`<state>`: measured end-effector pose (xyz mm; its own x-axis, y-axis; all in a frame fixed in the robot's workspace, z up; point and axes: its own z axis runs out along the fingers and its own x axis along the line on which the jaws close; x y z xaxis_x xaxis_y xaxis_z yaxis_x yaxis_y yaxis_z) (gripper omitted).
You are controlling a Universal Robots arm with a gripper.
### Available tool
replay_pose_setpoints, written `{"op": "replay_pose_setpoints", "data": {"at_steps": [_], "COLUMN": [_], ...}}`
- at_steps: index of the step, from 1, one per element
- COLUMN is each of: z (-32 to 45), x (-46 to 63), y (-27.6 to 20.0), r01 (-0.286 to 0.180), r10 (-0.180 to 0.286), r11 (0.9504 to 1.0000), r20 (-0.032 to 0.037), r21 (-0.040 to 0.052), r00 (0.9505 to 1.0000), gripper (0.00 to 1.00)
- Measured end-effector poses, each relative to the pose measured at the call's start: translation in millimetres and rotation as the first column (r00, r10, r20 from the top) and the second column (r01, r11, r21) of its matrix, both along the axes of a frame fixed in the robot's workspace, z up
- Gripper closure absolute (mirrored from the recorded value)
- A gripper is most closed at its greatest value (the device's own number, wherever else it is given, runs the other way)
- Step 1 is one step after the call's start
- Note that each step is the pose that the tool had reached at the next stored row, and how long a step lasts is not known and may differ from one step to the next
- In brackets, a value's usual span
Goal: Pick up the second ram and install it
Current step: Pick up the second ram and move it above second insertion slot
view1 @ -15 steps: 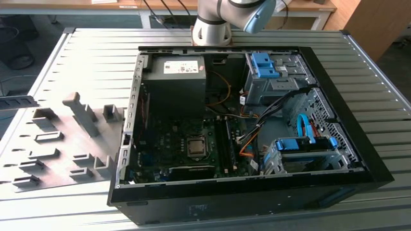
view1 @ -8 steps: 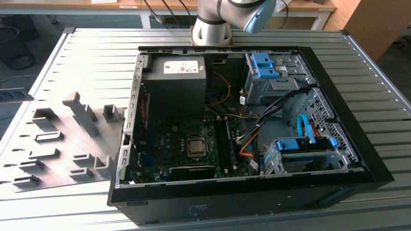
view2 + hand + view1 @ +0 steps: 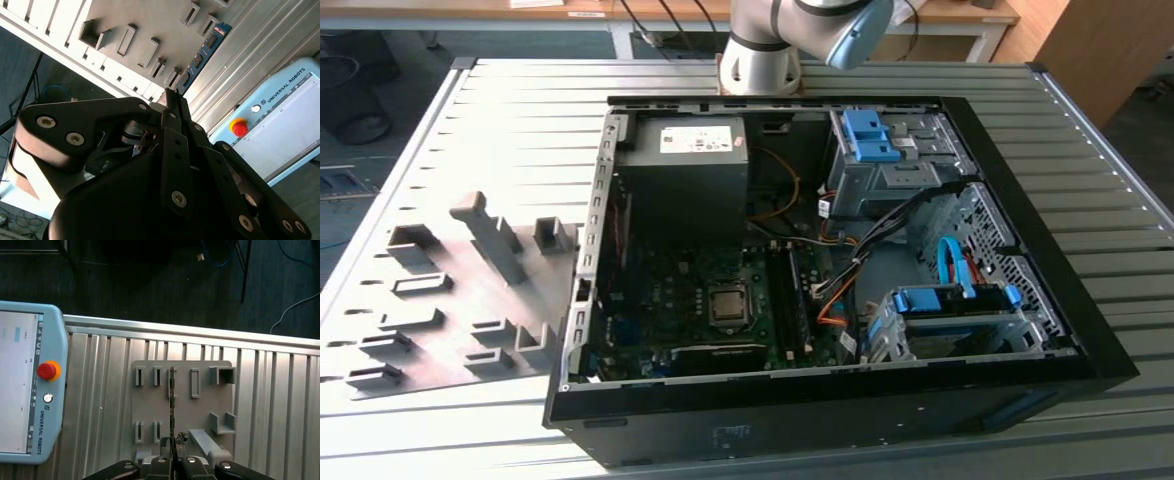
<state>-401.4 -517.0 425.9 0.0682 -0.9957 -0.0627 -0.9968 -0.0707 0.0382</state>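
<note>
We hold the second ram (image 3: 202, 52) edge-on in the pincer (image 3: 172, 442), its tips closed narrow on the board, well above the grey holder tray (image 3: 200, 415). Pick-up looks done; seating it in the open computer case (image 3: 827, 425) beside that tray remains.

The exterior view stands off the arm, fairly high, looking obliquely down on the open computer case (image 3: 720, 435) and the slatted table (image 3: 520, 130), with the grey holder plate (image 3: 467, 300) at the exterior view's left. The first wrist view looks straight down past the gripper (image 3: 172, 442) from well above that plate. The second wrist view sits close behind the gripper, facing obliquely. Both wrist views share plate, table, pendant (image 3: 25, 390) and the clamped second ram (image 3: 172, 395)
</note>
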Motion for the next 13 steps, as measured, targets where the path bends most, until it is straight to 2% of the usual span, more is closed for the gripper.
{"op": "replay_pose_setpoints", "data": {"at_steps": [13], "z": [26.0], "x": [0.0], "y": [0.0], "r01": [0.0], "r10": [0.0], "r11": [1.0], "r20": [0.0], "r21": [0.0], "r00": [1.0], "gripper": [0.86]}}
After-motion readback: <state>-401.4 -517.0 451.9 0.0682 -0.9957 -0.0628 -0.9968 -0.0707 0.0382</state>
